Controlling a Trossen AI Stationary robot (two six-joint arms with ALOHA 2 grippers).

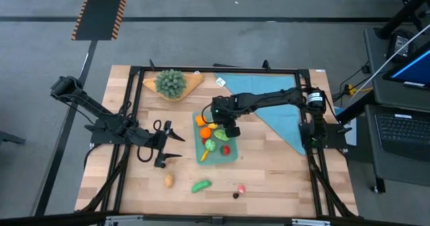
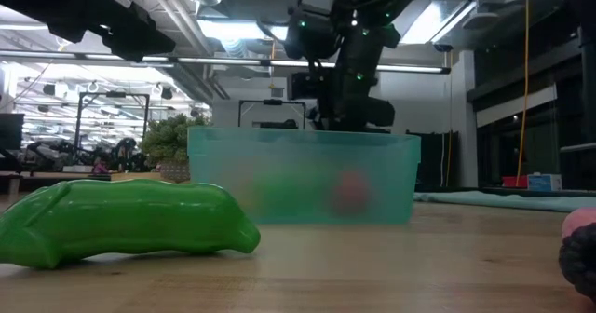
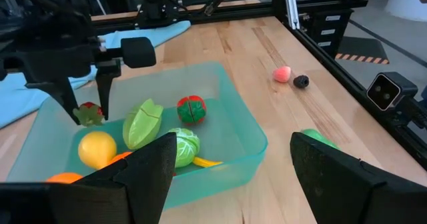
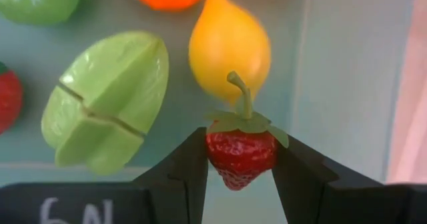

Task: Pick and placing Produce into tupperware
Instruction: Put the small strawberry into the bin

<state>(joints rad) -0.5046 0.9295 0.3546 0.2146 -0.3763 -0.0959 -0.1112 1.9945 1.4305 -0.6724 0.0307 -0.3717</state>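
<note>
One strawberry pinched in the right tool over the tupperware; left tool wide.

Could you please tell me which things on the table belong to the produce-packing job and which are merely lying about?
Job:
tupperware
strawberry held by right gripper over it
lemon, starfruit inside
green pod, brown piece loose on the table

Lying about:
leafy bunch
blue cloth

Strawberry sits above the tupperware (lemon below).
</note>
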